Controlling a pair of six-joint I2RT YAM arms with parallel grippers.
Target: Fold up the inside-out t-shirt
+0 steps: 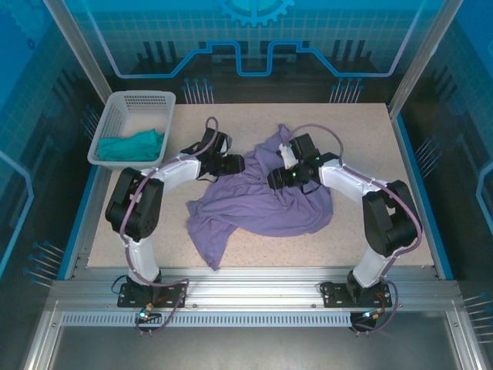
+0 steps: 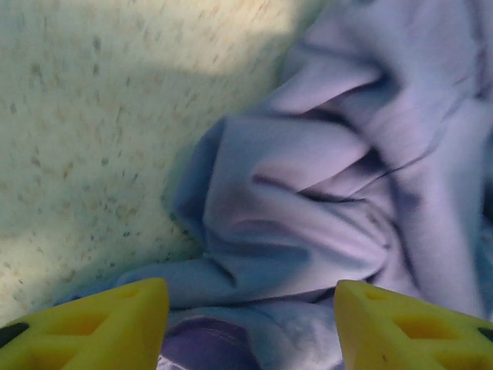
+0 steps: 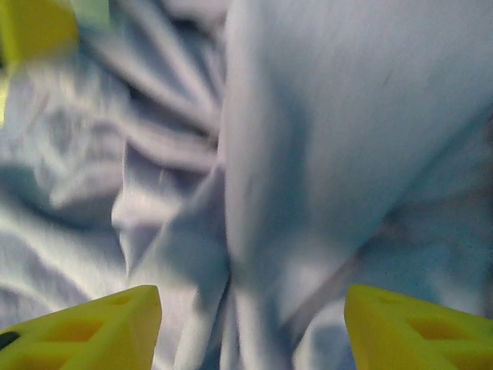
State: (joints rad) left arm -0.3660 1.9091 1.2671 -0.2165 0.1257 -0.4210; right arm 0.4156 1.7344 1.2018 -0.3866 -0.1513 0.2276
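T-shirt (image 1: 254,204): lavender-purple cloth, unfolded, crumpled in a loose, deeply creased heap at the middle of the worktop; one bunched peak points to the far side, a narrow tail trails toward the near left edge

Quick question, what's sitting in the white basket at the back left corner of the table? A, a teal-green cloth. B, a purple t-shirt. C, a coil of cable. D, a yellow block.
A: the white basket holds a bunched teal-green cloth, while the purple t-shirt lies crumpled out on the table between the two arms.
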